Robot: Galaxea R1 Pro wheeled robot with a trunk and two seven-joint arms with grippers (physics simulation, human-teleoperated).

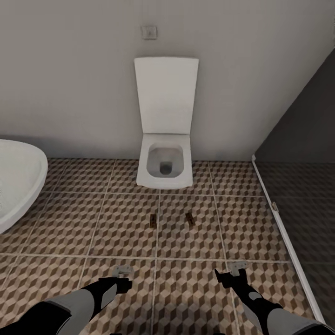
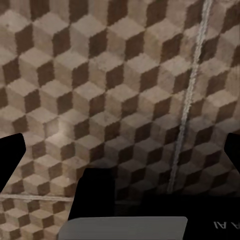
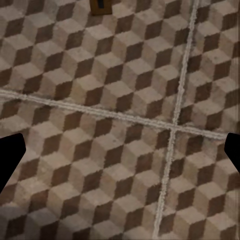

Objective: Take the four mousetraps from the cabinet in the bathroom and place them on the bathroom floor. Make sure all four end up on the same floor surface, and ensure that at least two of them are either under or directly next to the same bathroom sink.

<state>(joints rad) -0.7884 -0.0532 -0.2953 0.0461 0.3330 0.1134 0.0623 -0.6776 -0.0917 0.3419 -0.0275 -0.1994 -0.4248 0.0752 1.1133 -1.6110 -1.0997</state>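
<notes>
Two mousetraps, small brown boards, lie on the cube-patterned bathroom floor [image 1: 93, 223] in front of the toilet: one mousetrap [image 1: 153, 220] to the left, the other mousetrap [image 1: 189, 218] to the right. A mousetrap [image 3: 100, 5] also sits at the frame edge in the right wrist view. My left gripper [image 1: 122, 272] [image 2: 120, 160] hovers open over bare tiles. The right gripper [image 1: 236, 267] [image 3: 120, 160] is open too, with nothing between its fingers. Both grippers are nearer to me than the traps. The cabinet and the sink are out of view.
A white toilet [image 1: 165, 163] with its lid up stands against the back wall. A white oval bathtub [image 1: 16, 181] juts in at the left. A dark glass partition [image 1: 302, 186] with a white floor rail runs along the right.
</notes>
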